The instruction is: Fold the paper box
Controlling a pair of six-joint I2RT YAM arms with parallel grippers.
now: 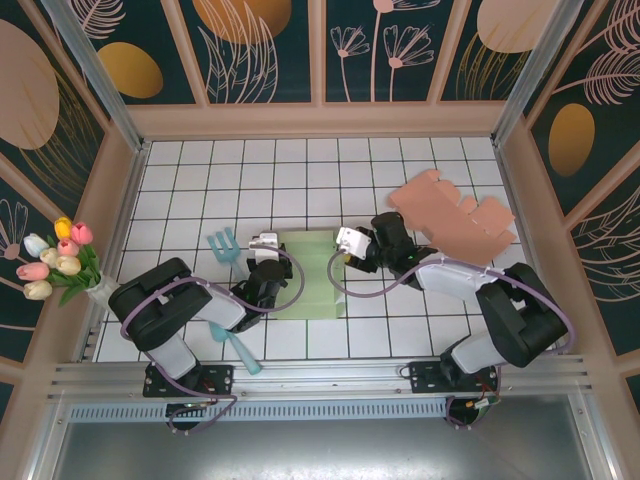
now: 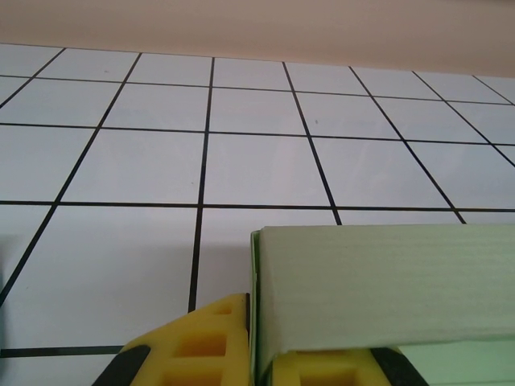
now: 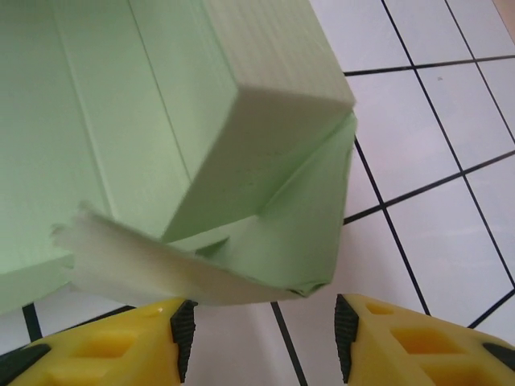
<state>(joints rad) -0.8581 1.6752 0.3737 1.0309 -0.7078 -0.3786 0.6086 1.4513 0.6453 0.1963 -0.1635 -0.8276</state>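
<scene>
Box: green paper box point(image 1: 312, 272) on the tabletop point(image 1: 300, 170), between the arms.
Left gripper point(image 2: 259, 358): clenched on a box wall point(image 2: 386, 289).
Right gripper point(image 3: 261, 322): released, just below a crumpled flap point(image 3: 273, 241); contact unclear.
Risk: we fear a skewed pinch tears it.

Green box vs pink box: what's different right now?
1. Colour: the green box is pale green; the pink box is salmon.
2. State: the green box has walls folded up, clear in the right wrist view; the pink box lies flat and unfolded.
3. Grip: the left end effector is shut on a green box wall; no end effector holds the pink box.
Shared: both are paper boxes on the tiled table.
</scene>
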